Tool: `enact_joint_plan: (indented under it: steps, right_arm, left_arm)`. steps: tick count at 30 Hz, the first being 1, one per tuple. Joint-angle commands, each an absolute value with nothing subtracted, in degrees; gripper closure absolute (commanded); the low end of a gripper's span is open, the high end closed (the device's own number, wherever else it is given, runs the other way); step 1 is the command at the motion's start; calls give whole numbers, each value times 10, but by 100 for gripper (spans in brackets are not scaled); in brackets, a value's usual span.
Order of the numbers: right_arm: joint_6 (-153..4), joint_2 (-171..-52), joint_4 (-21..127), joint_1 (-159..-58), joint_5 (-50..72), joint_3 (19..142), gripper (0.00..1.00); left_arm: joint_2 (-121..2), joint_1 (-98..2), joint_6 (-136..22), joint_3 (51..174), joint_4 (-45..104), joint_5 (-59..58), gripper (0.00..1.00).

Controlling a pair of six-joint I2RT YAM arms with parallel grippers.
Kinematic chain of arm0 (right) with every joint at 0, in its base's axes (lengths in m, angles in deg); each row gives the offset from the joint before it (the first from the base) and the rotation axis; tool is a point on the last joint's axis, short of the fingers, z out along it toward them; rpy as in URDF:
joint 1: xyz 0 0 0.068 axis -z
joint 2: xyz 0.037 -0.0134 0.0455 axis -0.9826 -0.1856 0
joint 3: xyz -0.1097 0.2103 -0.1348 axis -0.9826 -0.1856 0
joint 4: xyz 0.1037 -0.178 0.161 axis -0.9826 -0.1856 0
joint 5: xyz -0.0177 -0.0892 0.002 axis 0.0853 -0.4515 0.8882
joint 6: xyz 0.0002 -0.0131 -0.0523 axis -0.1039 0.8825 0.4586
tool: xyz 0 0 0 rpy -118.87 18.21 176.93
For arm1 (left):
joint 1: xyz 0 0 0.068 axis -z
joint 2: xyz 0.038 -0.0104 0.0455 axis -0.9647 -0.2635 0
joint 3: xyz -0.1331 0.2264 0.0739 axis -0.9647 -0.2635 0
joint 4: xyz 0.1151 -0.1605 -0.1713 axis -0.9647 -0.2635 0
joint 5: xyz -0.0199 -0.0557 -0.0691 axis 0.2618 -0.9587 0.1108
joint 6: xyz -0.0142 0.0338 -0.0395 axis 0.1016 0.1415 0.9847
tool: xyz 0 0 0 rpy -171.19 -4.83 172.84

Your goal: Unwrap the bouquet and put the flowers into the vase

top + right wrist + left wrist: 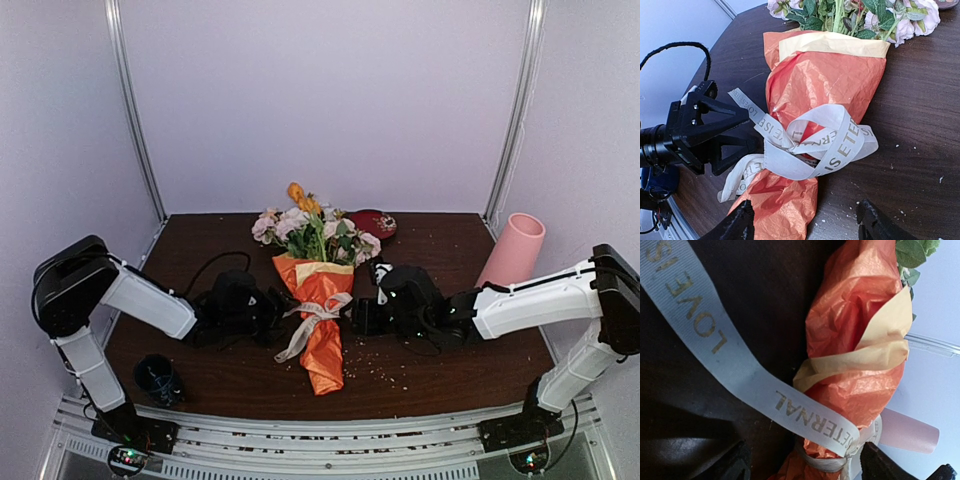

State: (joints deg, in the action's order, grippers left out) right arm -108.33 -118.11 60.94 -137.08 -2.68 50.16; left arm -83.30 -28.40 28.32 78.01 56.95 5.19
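Clearly we are at untying: the orange-and-tan paper-wrapped flower bouquet lies on the dark wooden table, its cream printed ribbon knotted. The left gripper and right gripper flank it, wide open, empty; next we pinch a ribbon tail and pull.

The bouquet lies at the middle of the dark tabletop, its flowers pointing to 12 o'clock and the tail of its orange paper to 6 o'clock. A cream ribbon is tied round its waist. The left tool sits close at the ribbon's 9 o'clock, the right tool close at its 3 o'clock. A dark red dish lies just beside the blooms at 1 o'clock. The pink vase stands at 2 o'clock and a dark blue cup at 8 o'clock.
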Motion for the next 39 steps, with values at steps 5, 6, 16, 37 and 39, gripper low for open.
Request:
enact_joint_plan:
  steps: [5, 6, 16, 37, 39]
  right_arm:
    - [-1093, -1165, 595, -1380, -29, 491, 30]
    - [-1094, -1165, 594, -1382, -30, 491, 30]
    - [-1094, -1169, 595, -1383, -27, 493, 30]
    - [-1096, -1183, 591, -1392, -23, 499, 30]
    - [-1097, -1183, 591, -1393, -23, 498, 30]
  left_arm:
    - [-865, -317, 294, 788, 613, 48, 30]
    - [-868, -320, 292, 791, 613, 48, 31]
    - [-910, -327, 288, 812, 617, 40, 42]
    - [-934, -332, 277, 826, 627, 40, 83]
    - [-932, -332, 275, 826, 629, 41, 90]
